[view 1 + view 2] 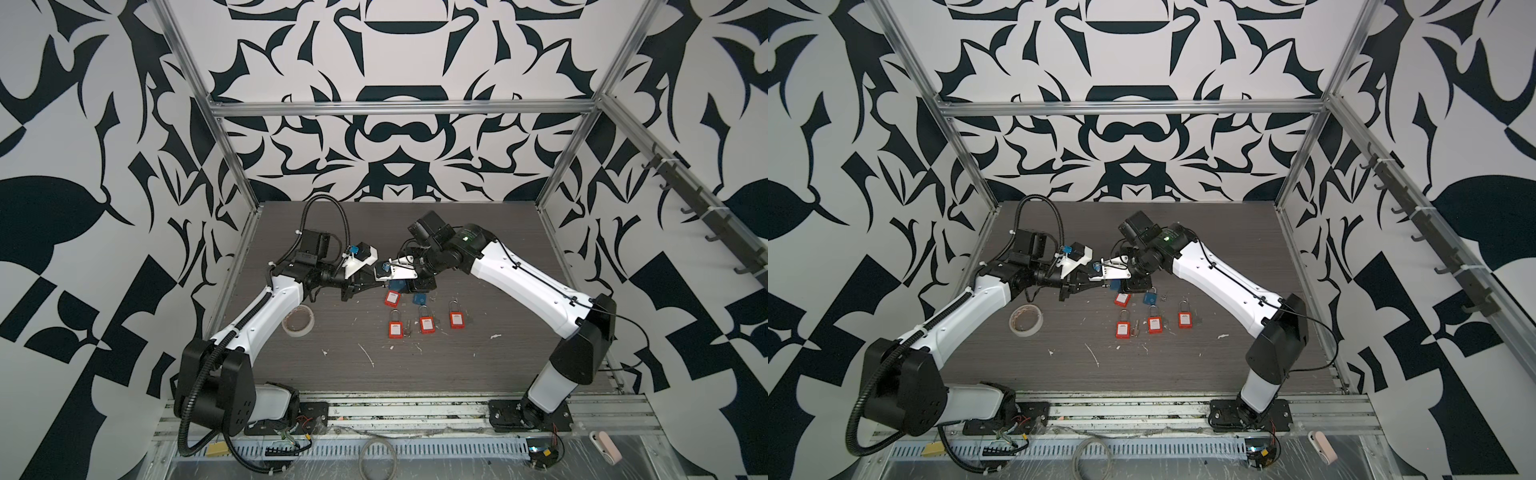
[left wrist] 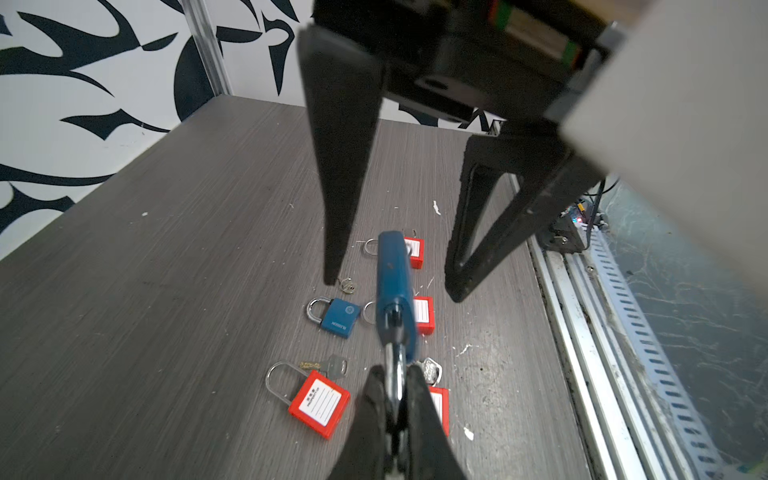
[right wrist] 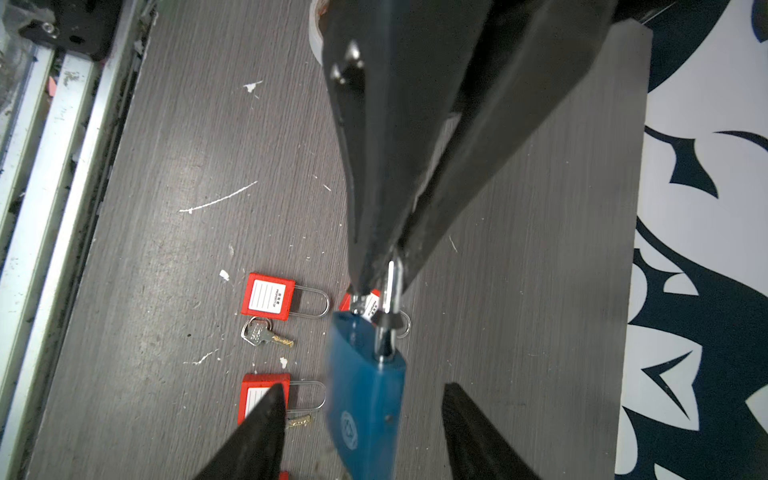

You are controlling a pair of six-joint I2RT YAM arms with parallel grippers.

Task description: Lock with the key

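blue padlock (image 3: 365,399): off the table, hanging in the air over the far middle of the tabletop, edge-on in both wrist views.
shackle (image 3: 390,286): one leg runs into the lock body; i cannot tell whether the other end is seated.
left gripper (image 2: 395,374): fingers pressed together on the shackle, carrying the lock.
right gripper (image 3: 363,388): spread, one finger on each side of the lock body with a gap on both sides, touching nothing.
keys: a ringed key (image 3: 259,332) lies flat just right of the near-left red padlock (image 3: 270,297); another key (image 2: 328,365) lies beside the far red padlock (image 2: 320,401).
below the grippers: a second blue padlock (image 1: 419,299) lies just right of the far red one; nearer, three red padlocks lie in a row, the middle one (image 1: 426,323) between its neighbours.
tape roll (image 1: 298,319): near-left, beside the left arm (image 1: 266,307), well apart from the locks.
table (image 1: 457,374): open wood grain in the near strip and along the far side.
edges: the near edge meets an aluminium rail (image 1: 415,411); frame posts stand at the far corners.
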